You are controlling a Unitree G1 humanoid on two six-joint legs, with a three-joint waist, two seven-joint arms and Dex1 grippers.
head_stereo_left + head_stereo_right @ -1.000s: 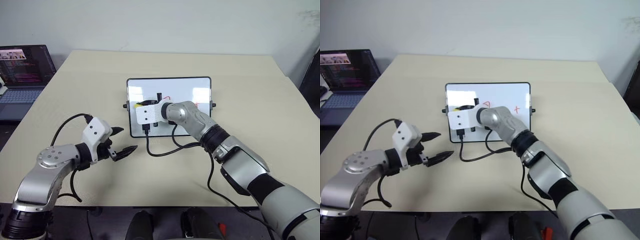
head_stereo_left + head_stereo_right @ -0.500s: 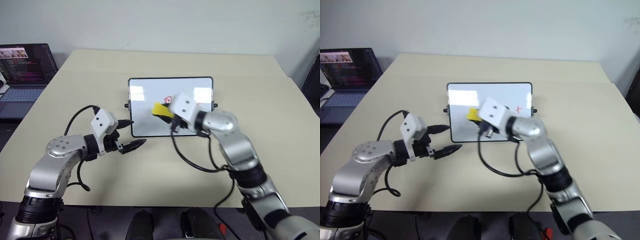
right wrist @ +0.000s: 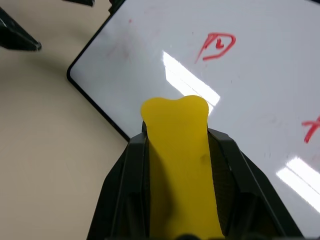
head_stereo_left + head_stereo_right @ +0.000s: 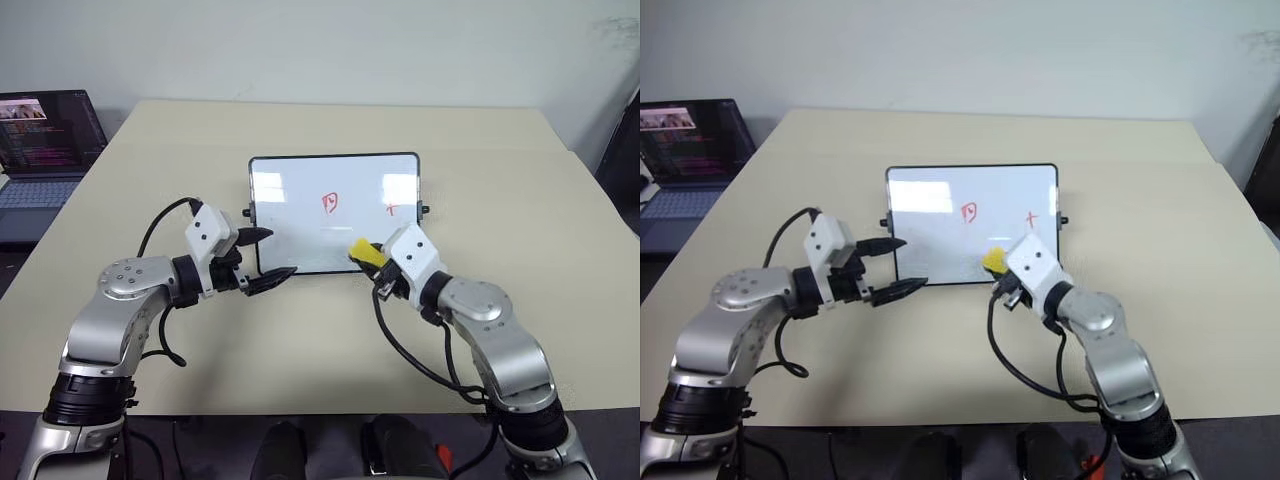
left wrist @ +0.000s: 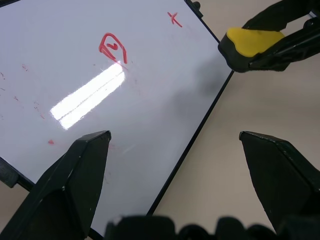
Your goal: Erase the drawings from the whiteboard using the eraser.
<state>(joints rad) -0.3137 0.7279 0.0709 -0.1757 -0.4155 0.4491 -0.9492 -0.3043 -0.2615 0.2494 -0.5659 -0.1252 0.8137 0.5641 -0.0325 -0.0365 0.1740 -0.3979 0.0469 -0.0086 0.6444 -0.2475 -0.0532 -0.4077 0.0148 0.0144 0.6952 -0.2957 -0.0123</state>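
Whiteboard [image 4: 300, 215] lies flat near the middle of the table [image 4: 500, 170], long sides parallel to the near edge. Black frame, small knob on each short side.

Two red drawings on it: a shield-like scribble [image 4: 330, 202] about mid-board and a small cross [image 4: 391, 209] toward the board's right short side. Left part of the board has only faint reddish smudges, seen in the left wrist view.

Right gripper [image 4: 368, 258] is clamped on the eraser [image 4: 366, 252], yellow top up, fingers pinching it along both long sides. Eraser sits at the board's near long edge, roughly below the gap between the two marks. Contact with the board surface: can't tell. In the right wrist view the yellow end pokes past the fingertips [image 3: 127, 165] over the board's near edge.

Left gripper [image 4: 262, 258] has its jaws spread wide, nothing in them. It's at the board's near-left corner: upper finger over the left short edge, lower finger tip just at the near frame. Touching or not: can't tell.

Cables trail from both wrists across the table. Laptop [image 4: 45, 145] open, screen lit, off the table's far-left corner.
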